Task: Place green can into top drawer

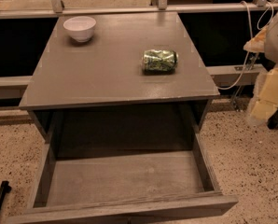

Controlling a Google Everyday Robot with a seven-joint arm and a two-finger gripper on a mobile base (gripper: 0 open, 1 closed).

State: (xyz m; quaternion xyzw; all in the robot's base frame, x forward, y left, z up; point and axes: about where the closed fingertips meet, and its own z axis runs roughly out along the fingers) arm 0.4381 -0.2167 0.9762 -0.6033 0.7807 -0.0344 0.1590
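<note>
- A small, dented green-and-white metal drink can [160,60] lies on its side on the flat grey wooden tabletop [106,78], right of centre in the frame.
- The wide, shallow grey wooden top drawer [125,178] stands pulled out across the lower frame, its plain bottom showing.
- A round white bowl [79,28] sits at upper left, well apart from the can.
- At the right edge we see what appears to be the robot's pale gripper [269,94], off the table. It is spread open.
</note>
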